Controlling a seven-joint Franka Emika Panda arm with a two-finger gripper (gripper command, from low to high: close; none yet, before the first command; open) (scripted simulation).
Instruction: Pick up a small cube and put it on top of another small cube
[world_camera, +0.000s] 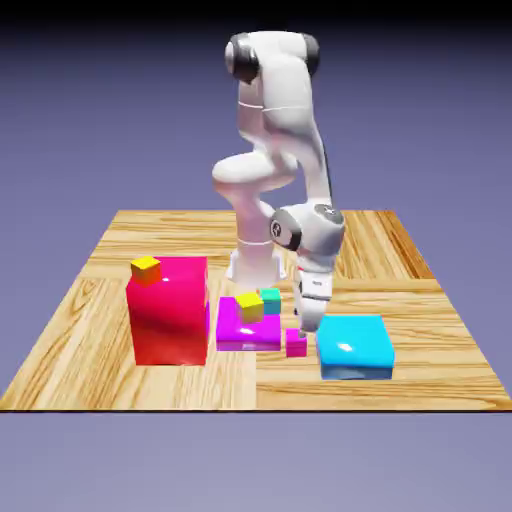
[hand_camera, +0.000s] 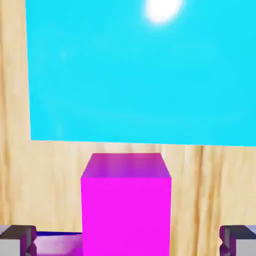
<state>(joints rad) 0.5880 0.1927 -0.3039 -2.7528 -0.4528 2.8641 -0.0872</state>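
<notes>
Hovering my gripper (world_camera: 301, 328) right over the pink cube (world_camera: 296, 343), which sits on the table (world_camera: 420, 330) between the magenta slab (world_camera: 232, 326) and the cyan block (world_camera: 353, 347); in the hand view the pink cube (hand_camera: 126, 207) lies dead centre between my fingertips (hand_camera: 17, 237), jaws spread wide, holding nothing, so I judge a straight drop comes next

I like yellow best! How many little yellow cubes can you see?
2. One yellow cube sits on the big red-pink cube; the other sits on the flat magenta slab. More may be hidden.
</notes>
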